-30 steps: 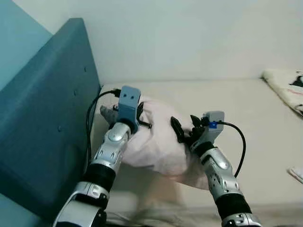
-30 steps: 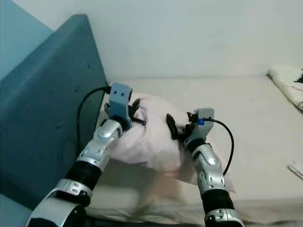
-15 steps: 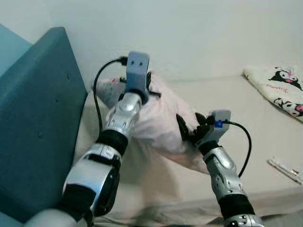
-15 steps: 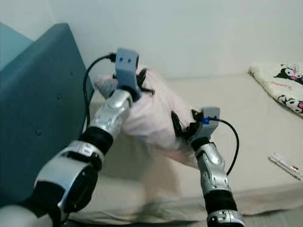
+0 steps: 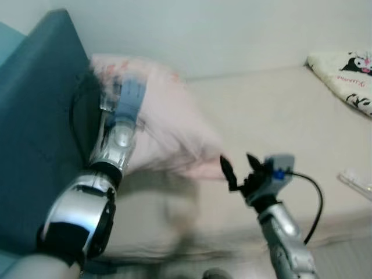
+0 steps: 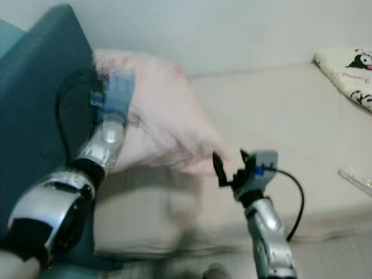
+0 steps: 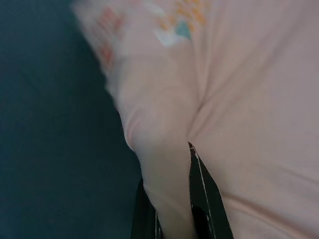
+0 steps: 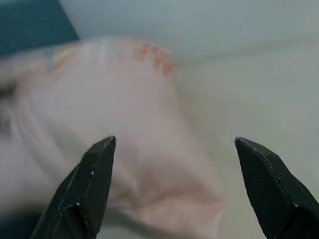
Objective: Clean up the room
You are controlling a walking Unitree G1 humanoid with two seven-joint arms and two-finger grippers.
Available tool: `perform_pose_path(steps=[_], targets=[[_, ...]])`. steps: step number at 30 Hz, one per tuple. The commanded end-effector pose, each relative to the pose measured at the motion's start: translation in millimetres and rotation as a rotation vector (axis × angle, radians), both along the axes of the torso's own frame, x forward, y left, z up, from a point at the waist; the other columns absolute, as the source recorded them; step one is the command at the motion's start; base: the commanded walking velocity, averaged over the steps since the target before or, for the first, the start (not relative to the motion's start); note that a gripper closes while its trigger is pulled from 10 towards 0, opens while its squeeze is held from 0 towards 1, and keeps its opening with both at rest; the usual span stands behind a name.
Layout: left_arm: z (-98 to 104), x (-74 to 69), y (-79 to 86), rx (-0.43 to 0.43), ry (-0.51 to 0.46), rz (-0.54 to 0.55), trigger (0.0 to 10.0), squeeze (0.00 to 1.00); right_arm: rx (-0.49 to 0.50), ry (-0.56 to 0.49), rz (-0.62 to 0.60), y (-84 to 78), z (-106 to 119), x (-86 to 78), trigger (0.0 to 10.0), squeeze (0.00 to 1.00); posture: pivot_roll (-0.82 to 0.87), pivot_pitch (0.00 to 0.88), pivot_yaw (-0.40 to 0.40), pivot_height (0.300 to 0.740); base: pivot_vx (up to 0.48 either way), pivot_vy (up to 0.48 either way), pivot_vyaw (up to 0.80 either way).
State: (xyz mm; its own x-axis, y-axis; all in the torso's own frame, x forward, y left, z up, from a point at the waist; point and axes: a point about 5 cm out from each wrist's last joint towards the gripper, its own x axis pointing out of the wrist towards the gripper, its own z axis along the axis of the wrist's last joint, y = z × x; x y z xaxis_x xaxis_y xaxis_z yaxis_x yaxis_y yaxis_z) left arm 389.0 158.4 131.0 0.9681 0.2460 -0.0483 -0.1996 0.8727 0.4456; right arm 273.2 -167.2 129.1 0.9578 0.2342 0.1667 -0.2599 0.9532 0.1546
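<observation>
A pale pink pillow (image 5: 168, 125) with small coloured prints leans against the teal headboard (image 5: 40, 93) at the head of the bed. My left gripper (image 7: 172, 206) is shut on a fold of the pillow's fabric, and its silver arm (image 5: 113, 142) runs up along the headboard side. My right gripper (image 5: 238, 165) stands open just off the pillow's lower corner, with nothing between its fingers; in the right wrist view the pillow (image 8: 124, 134) lies ahead of the two spread fingertips (image 8: 97, 174). The picture is blurred by motion.
The beige mattress (image 5: 273, 116) stretches to the right. A white cloth with black cartoon prints (image 5: 343, 78) lies at the far right corner. A small flat white item (image 5: 357, 180) rests near the right edge. A pale wall (image 5: 221, 29) runs behind the bed.
My left gripper has carried the pillow back against the headboard. My right gripper has let go of the pillow and drawn back, now open. The camera has shifted too.
</observation>
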Motion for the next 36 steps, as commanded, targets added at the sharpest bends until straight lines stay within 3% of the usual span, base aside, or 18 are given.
perform_pose_path(steps=[1,3,4,6,7,8,9,10,11,13,15,17,27,30,31,33,35,36], targets=[[-18,-10.4,9.6,0.11,0.031,0.045,10.0,0.0,0.022,0.011,0.004,3.9,4,-12.1,10.0,0.0,-0.33,0.417,0.085,0.722,0.0,0.0,0.0],[-18,-10.4,9.6,0.11,0.031,0.045,10.0,0.0,0.022,0.011,0.004,3.9,4,-12.1,10.0,0.0,-0.33,0.417,0.085,0.722,0.0,0.0,0.0],[-37,-21.6,19.2,0.158,0.083,0.071,10.0,0.0,0.025,0.017,-0.005,2.2,6,-20.9,10.0,0.0,-0.34,0.449,0.082,0.722,0.0,0.0,0.0],[-37,-21.6,19.2,0.158,0.083,0.071,10.0,0.0,0.025,0.017,-0.005,2.2,6,-20.9,10.0,0.0,-0.34,0.449,0.082,0.722,0.0,0.0,0.0],[-49,-30.6,32.1,0.199,0.115,0.114,10.0,0.0,0.023,0.028,-0.011,0.2,8,-27.2,10.0,0.0,-0.34,0.465,0.071,0.722,0.0,0.0,0.0],[-49,-30.6,32.1,0.199,0.115,0.114,10.0,0.0,0.023,0.028,-0.011,0.2,8,-27.2,10.0,0.0,-0.34,0.465,0.071,0.722,0.0,0.0,0.0],[-54,-36.6,46.8,0.23,0.132,0.16,10.0,0.0,0.021,0.038,-0.013,-1.1,9,-31.8,10.0,0.0,-0.33,0.482,0.061,0.722,0.0,0.0,0.0],[-53,-39.5,61.3,0.238,0.134,0.209,10.0,0.0,0.016,0.048,-0.01,-1.9,10,-34.0,10.0,0.0,-0.32,0.486,0.06,0.722,0.0,0.0,0.0],[-53,-39.5,61.3,0.238,0.134,0.209,10.0,0.0,0.016,0.048,-0.01,-1.9,10,-34.0,10.0,0.0,-0.32,0.486,0.06,0.722,0.0,0.0,0.0],[-49,-43.1,83.2,0.28,0.13,0.255,10.0,0.0,0.013,0.066,-0.011,-2.6,11,-33.4,10.0,0.0,-0.29,0.481,0.06,0.722,0.0,0.0,0.0],[-48,-44.2,88.3,0.295,0.13,0.259,10.0,0.0,0.011,0.073,-0.014,-2.4,12,-33.2,10.0,0.0,-0.29,0.481,0.06,0.722,0.0,0.0,0.0],[-41,-43.3,101.4,0.374,0.142,0.239,10.0,0.0,0.019,0.076,-0.022,-0.6,16,-31.1,10.0,0.0,-0.27,0.465,0.073,0.722,0.0,0.0,0.0],[-37,-42.8,112.2,0.45,0.195,0.196,10.0,0.0,0.014,0.085,-0.041,-3.8,18,-29.5,10.0,0.0,-0.24,0.443,0.095,0.722,0.0,0.0,0.0],[-76,-71.1,124.1,0.343,0.381,0.229,10.0,0.0,0.001,0.098,-0.044,-4.5,16,-25.8,10.0,0.0,-0.22,0.42,0.111,0.722,0.0,0.0,0.0],[-76,-71.1,124.1,0.343,0.381,0.229,10.0,0.0,0.001,0.098,-0.044,-4.5,16,-25.8,10.0,0.0,-0.22,0.42,0.111,0.722,0.0,0.0,0.0],[-98,-94.7,135.3,0.322,0.472,0.27,10.0,0.0,0.001,0.1,-0.044,-2.9,16,-25.2,10.0,0.0,-0.22,0.409,0.112,0.722,0.0,0.0,0.0],[-98,-94.7,135.3,0.322,0.472,0.27,10.0,0.0,0.001,0.1,-0.044,-2.9,16,-25.2,10.0,0.0,-0.22,0.409,0.112,0.722,0.0,0.0,0.0],[-104,-104.7,142.4,0.318,0.497,0.299,10.0,0.0,0.005,0.098,-0.043,-2.5,16,-24.8,10.0,0.0,-0.22,0.405,0.111,0.722,0.0,0.0,0.0]])
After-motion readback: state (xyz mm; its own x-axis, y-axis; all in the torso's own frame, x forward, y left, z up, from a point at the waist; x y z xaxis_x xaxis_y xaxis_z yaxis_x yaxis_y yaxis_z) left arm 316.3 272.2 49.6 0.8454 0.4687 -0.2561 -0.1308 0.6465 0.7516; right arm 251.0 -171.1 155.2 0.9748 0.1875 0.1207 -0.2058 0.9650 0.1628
